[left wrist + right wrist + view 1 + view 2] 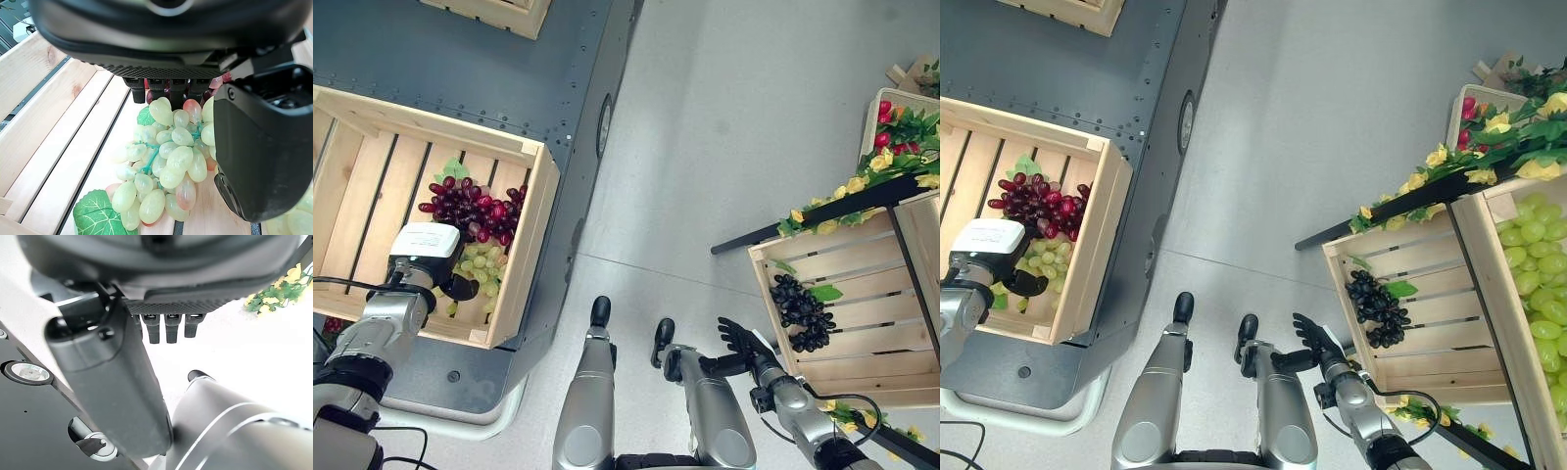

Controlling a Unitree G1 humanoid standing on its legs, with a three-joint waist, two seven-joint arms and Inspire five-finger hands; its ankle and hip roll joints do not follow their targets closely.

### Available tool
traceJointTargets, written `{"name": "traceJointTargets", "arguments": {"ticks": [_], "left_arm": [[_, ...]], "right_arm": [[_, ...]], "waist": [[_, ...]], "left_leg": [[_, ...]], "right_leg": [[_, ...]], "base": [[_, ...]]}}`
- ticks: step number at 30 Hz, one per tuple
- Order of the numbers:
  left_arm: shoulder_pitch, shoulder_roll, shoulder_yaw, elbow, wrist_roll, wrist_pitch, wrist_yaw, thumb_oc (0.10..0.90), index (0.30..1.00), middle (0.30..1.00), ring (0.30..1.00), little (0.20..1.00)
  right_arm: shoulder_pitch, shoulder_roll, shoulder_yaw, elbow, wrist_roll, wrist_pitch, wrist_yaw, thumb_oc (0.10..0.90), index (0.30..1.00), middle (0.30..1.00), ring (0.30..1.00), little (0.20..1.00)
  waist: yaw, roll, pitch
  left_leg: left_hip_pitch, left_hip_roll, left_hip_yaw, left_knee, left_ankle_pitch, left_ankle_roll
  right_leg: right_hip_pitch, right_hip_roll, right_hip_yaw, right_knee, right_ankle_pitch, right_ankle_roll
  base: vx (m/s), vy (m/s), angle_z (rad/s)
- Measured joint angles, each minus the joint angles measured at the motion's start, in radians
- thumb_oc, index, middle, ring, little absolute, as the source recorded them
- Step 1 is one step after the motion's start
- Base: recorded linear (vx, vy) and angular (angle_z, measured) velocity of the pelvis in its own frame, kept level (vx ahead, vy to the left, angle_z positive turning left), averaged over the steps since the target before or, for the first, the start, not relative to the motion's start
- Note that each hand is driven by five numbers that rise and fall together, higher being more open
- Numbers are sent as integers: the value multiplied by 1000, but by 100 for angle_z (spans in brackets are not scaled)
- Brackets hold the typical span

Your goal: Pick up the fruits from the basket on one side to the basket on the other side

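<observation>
A wooden crate point(534, 227) on the left holds a bunch of red grapes point(470, 208) and a bunch of green grapes point(166, 171) beside a green leaf point(95, 213). My left hand point(458, 286) hangs just over the green grapes point(481, 264), open, its thumb beside the bunch and nothing held. On the right, a second wooden crate point(867, 294) holds a bunch of black grapes point(801, 311). My right hand point(736, 336) is low near that crate's left wall, over the floor, fingers spread open and empty.
The left crate rests on a dark grey platform point(460, 59), with another crate point(499, 12) at its far edge. A black bar point(803, 220) with yellow flowers runs above the right crate. Behind it are a crate of red fruit point(899, 127) and large green grapes point(1538, 284).
</observation>
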Motion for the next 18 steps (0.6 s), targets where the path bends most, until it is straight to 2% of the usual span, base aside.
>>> {"name": "traceJointTargets", "arguments": {"ticks": [5,13,18], "left_arm": [[9,29,1,-9,4,-27,-21,800,900,900,900,900],[7,30,-2,-13,66,-26,-31,800,900,900,900,900],[-6,29,-42,2,82,-9,-34,800,900,900,900,900]], "right_arm": [[0,0,0,0,0,0,-3,800,900,900,900,900],[-1,-1,8,0,1,0,-13,800,900,900,900,900],[-5,-1,13,2,2,-1,-18,800,900,900,900,900]], "waist": [[1,0,0],[2,0,0],[1,0,0]], "left_leg": [[0,0,0,-2,0,0],[1,-1,0,-1,0,0],[0,-1,0,-1,0,0]], "right_leg": [[0,-1,-3,0,1,-1],[0,-2,-6,0,1,-1],[0,-1,-6,-2,1,-1]], "base": [[0,0,0],[0,0,0],[0,0,0]]}}
